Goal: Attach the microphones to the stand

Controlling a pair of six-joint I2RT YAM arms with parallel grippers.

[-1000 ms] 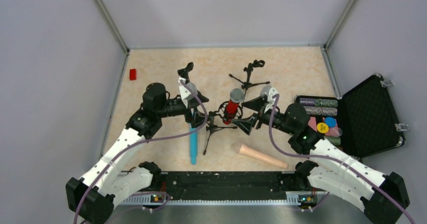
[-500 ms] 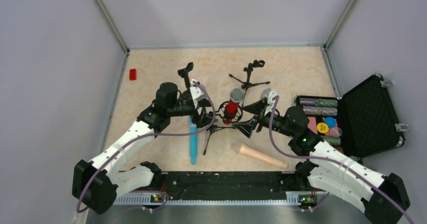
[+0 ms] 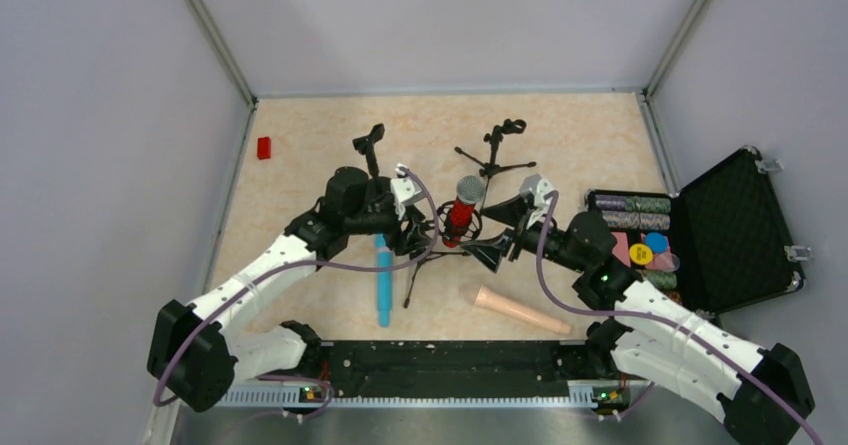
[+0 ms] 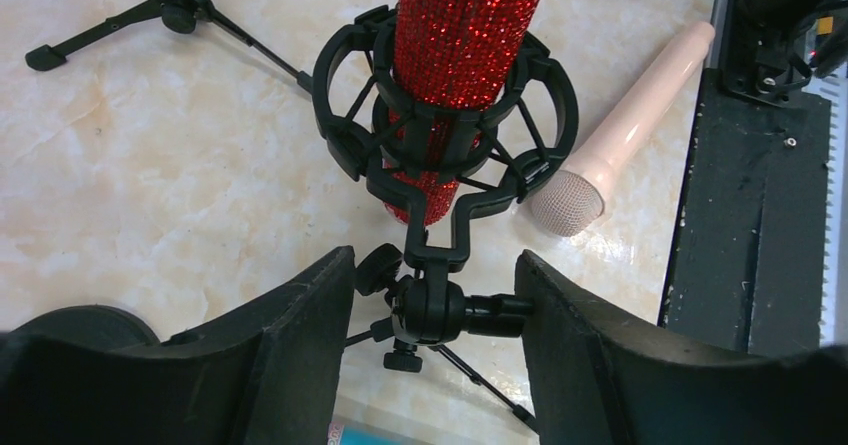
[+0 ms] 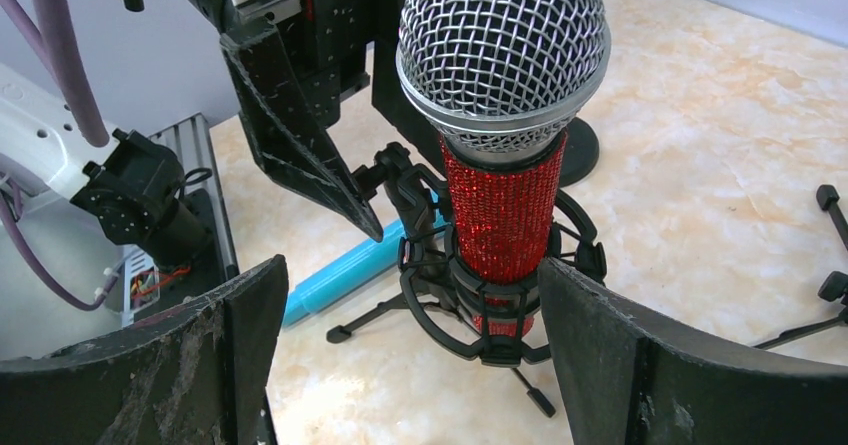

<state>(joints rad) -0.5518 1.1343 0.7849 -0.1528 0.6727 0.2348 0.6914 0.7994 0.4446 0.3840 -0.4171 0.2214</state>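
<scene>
1. Saw from above: blue microphone (image 3: 383, 283), beige microphone (image 3: 520, 310) flat on tabletop (image 3: 300, 155).
2. Found left hand (image 4: 432, 260) parted around stand (image 4: 435, 310) joint, left wrist only.
3. Caught mesh head (image 5: 500, 45) of mounted red microphone (image 5: 500, 215) outside wide, empty right hand (image 5: 410, 275).

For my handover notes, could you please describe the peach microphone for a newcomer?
On the marbled table, look towards the near edge, right of the tripod stand holding the red microphone. The peach microphone lies flat there, beige all over, unlike the light-blue microphone further left.

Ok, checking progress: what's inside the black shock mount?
The glittery red microphone stands in the shock mount, silver mesh head on top. Its bottom end is partly covered by the mount's bracket.
</scene>
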